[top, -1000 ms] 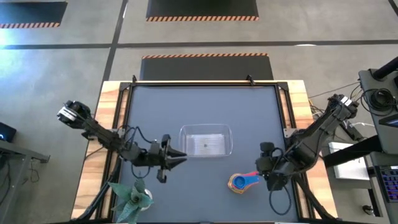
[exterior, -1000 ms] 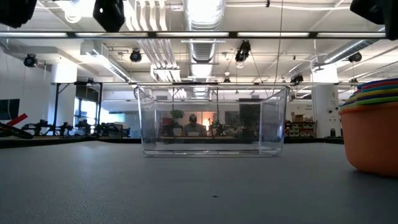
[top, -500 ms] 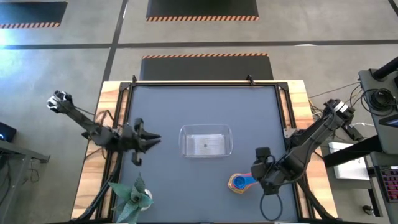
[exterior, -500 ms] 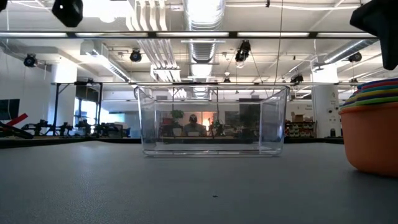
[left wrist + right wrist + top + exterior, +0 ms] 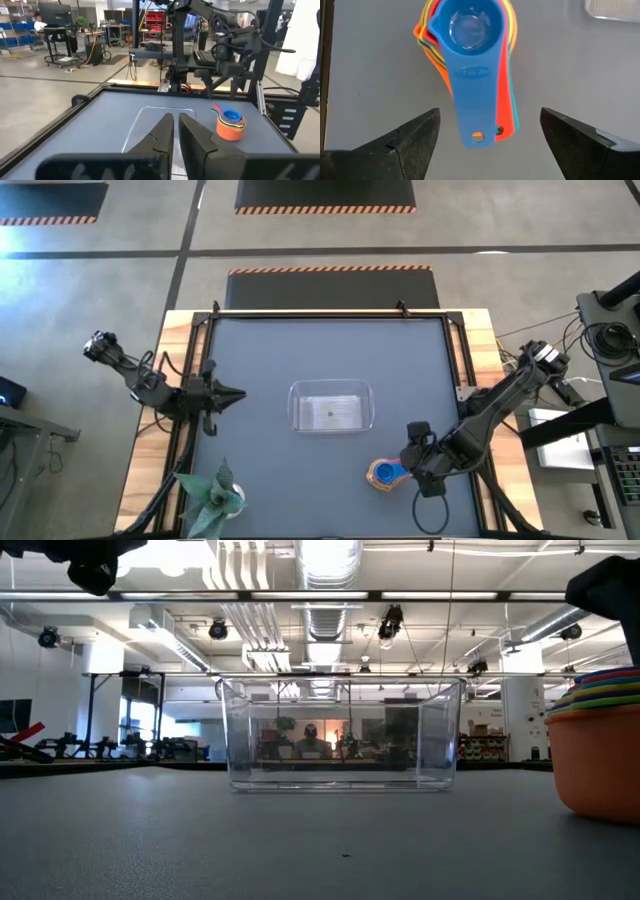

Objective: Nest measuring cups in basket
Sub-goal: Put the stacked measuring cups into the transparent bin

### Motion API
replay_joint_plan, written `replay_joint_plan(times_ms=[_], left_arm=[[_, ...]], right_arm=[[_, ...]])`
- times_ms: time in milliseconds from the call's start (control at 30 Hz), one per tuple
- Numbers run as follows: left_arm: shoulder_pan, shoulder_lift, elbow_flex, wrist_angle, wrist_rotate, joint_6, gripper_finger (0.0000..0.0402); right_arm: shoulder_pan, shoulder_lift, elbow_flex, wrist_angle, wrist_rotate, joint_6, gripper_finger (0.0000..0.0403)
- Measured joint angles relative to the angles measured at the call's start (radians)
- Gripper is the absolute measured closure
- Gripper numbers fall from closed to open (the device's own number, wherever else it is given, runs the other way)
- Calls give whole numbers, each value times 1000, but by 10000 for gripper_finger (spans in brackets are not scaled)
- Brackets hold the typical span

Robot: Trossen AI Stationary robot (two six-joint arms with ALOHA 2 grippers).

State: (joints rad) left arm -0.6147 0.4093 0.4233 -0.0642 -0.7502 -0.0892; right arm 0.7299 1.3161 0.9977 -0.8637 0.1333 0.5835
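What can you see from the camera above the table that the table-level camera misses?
Only the high view shows the green plant, the whole shut left gripper and open right gripper, and the blue cup topping the measuring cups. Only the low view shows the stack's orange bottom cup side-on, plus the room behind. Both show the basket, empty, with the stack outside it.

The overhead camera is looking down at a slant, taking in the whole worktop (image 5: pixel 250 360), both arms and the floor around. The low camera is sitting at worktop height, facing level across it into the room, with the basket (image 5: pixel 340 735) dead ahead. The left wrist camera is looking forward along the worktop at the basket and the stacked measuring cups (image 5: pixel 230 125). The right wrist camera is hanging close over those same cups, which all four views are sharing.
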Motion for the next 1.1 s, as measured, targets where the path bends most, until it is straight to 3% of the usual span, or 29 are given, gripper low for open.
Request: replay_joint_plan(times_ms=[300,733,1100], left_arm=[[1,-112,-113,20,15,-27,401],[2,-257,-410,298,48,-21,402],[3,-278,-412,267,61,-52,402]], right_arm=[[-27,36,-6,41,-12,-58,71],[-101,36,-62,153,-139,-112,71],[-103,36,-147,293,-177,-82,71]])
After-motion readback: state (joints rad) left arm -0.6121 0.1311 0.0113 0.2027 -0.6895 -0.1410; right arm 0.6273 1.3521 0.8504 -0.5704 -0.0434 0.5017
